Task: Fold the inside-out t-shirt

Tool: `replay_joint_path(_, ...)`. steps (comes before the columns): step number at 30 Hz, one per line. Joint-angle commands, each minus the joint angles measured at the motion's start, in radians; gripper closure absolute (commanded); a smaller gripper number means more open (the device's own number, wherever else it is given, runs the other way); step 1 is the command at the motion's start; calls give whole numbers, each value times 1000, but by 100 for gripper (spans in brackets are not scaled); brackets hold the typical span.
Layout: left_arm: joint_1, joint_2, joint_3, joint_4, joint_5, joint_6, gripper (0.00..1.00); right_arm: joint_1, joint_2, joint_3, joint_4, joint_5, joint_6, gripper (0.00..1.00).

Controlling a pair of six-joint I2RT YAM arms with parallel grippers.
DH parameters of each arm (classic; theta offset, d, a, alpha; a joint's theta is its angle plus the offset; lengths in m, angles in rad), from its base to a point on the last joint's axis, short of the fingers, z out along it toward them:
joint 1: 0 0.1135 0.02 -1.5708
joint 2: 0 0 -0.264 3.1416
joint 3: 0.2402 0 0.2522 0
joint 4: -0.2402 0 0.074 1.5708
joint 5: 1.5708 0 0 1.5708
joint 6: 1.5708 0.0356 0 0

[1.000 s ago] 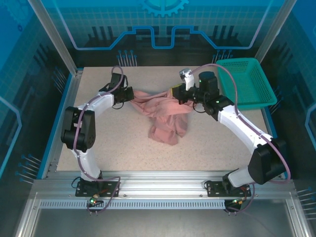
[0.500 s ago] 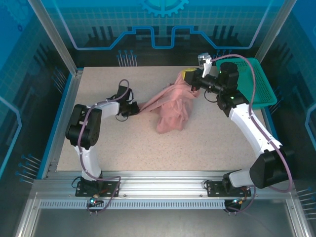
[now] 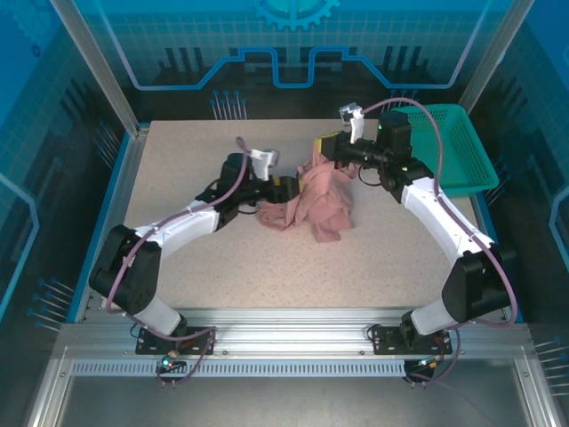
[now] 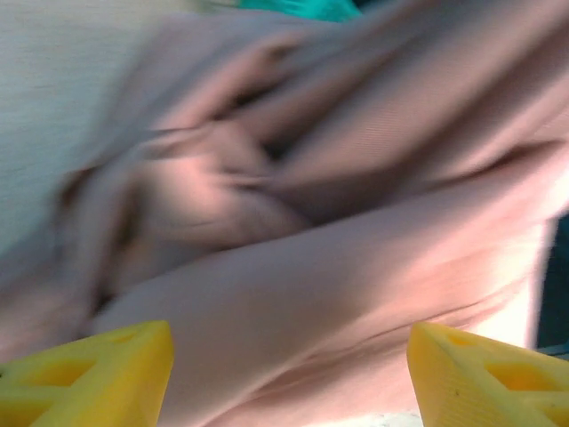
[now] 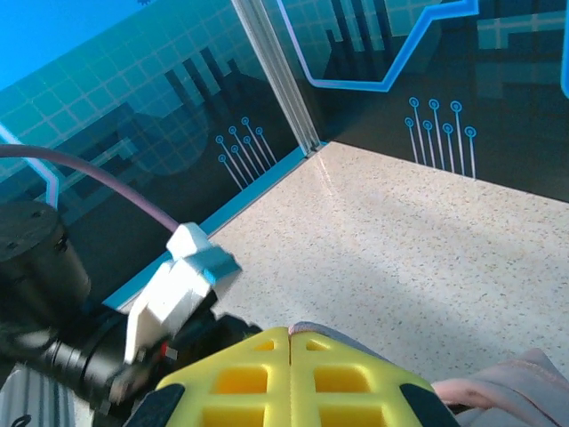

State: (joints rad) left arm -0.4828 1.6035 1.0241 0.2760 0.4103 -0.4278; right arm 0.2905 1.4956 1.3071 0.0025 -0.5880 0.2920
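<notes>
Near the teal basket (image 3: 455,147) in the counter's (image 3: 187,267) far right corner, my right fingers (image 5: 258,374) pinch the bunched t-shirt (image 3: 324,200); left fingers (image 4: 98,369) gape wide, holding nothing.

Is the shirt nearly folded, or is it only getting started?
Nothing looks folded yet: the t-shirt hangs crumpled from the raised right claw. In hand: the right claw is shut on its raised far edge, while the left claw is open at its left side. Left: spreading it flat and every fold.
</notes>
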Motion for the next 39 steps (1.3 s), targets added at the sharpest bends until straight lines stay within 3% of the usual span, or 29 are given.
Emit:
replay_joint_path(1, -35, 56, 32, 41, 34, 56, 38, 14, 1, 103, -1, -16, 21, 100)
replay_joint_path(4, -51, 68, -3, 117, 24, 16, 76, 19, 15, 173, -46, 29, 61, 100)
replay_joint_path(6, -69, 42, -77, 218, 6, -8, 89, 19, 34, 236, -108, 96, 100, 100)
replay_joint_path(9, -128, -11, -171, 304, -40, 41, 92, 19, 85, 352, -183, 142, 176, 100)
replay_joint_path(13, -235, -32, -211, 288, -92, 172, 92, 31, 148, 473, -199, 136, 250, 100)
replay_joint_path(15, -262, -13, -222, 274, -91, 203, 87, 33, 163, 516, -222, 118, 250, 100)
replay_joint_path(18, -261, -8, -274, 292, -95, 209, 57, 28, 147, 516, -271, 105, 187, 100)
replay_joint_path(21, -243, -66, -334, 301, -94, 208, 44, 14, 118, 460, -302, 12, 91, 100)
replay_joint_path(24, -170, -141, -384, 320, -51, 143, 39, 1, 84, 372, -340, -72, -31, 100)
replay_joint_path(28, -8, -215, -431, 390, 46, -25, 31, -13, 49, 290, -394, -144, -163, 100)
replay_joint_path(31, 70, -213, -359, 256, 35, -80, 23, -21, 33, 253, -391, -170, -195, 100)
replay_joint_path(34, 105, -132, -232, 112, 42, -65, 22, -23, 31, 241, -376, -193, -196, 100)
replay_joint_path(39, 116, 4, -106, 59, 80, -66, 24, -23, 43, 253, -374, -192, -184, 100)
